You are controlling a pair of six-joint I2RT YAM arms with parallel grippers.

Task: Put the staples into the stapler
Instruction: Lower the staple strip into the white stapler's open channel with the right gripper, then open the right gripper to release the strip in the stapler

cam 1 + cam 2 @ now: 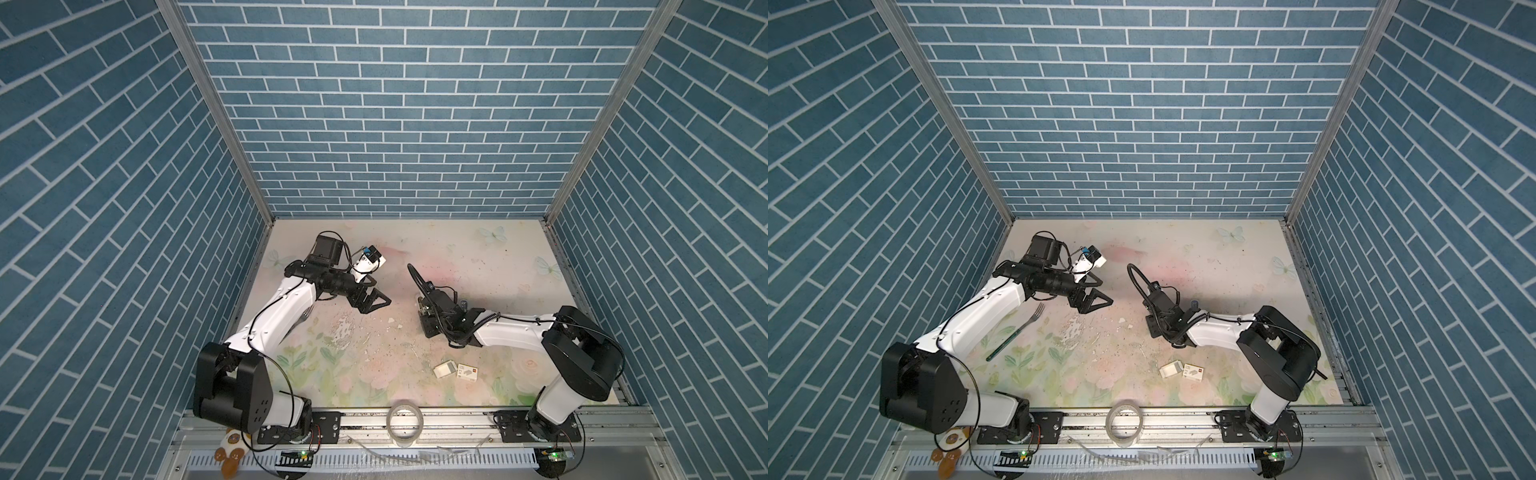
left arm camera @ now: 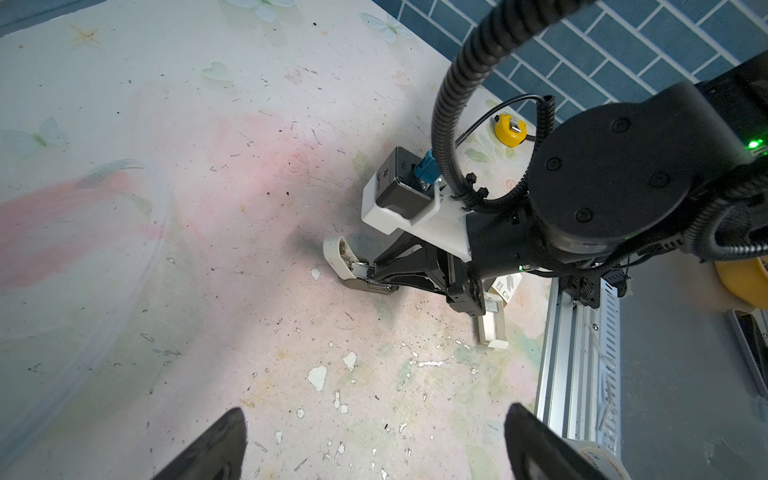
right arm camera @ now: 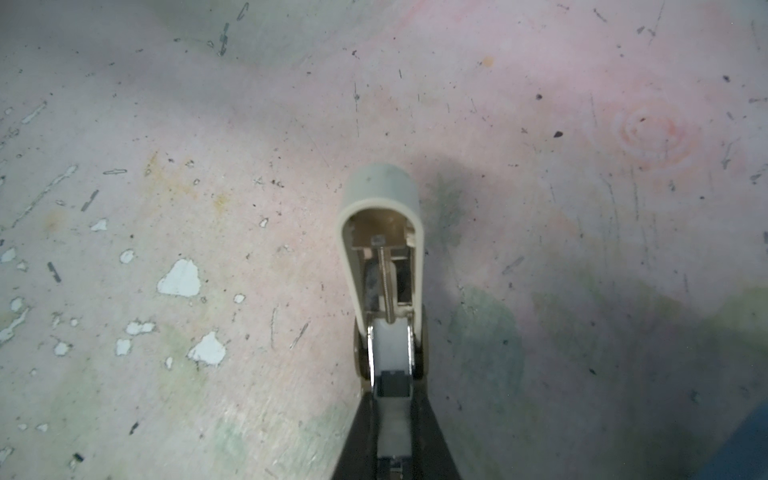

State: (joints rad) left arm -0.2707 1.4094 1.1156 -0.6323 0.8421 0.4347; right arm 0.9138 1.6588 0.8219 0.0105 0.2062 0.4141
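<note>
The stapler (image 3: 390,345) sits near the middle of the desk (image 1: 478,257), its base pinched in the right end effector (image 3: 395,436). Its long axis runs straight out from the fingers, with the cream lid (image 3: 380,195) swung open and away. At 5 o'clock from it in both top views lie the staple box (image 1: 466,371) and its white tray (image 1: 444,369), just beside each other, lengthwise roughly 9-to-3. The left end effector (image 2: 376,415), spread wide, hangs at 9 o'clock. A fork (image 1: 1021,332) lies farther out toward 8 o'clock.

The stapler (image 3: 380,232) in the black right gripper (image 3: 392,401) was cream with silver inside; the mat (image 3: 166,124) beneath it was faded pink-and-green floral; behind that gripper the staples box (image 1: 466,371) was white, grey-printed.
</note>
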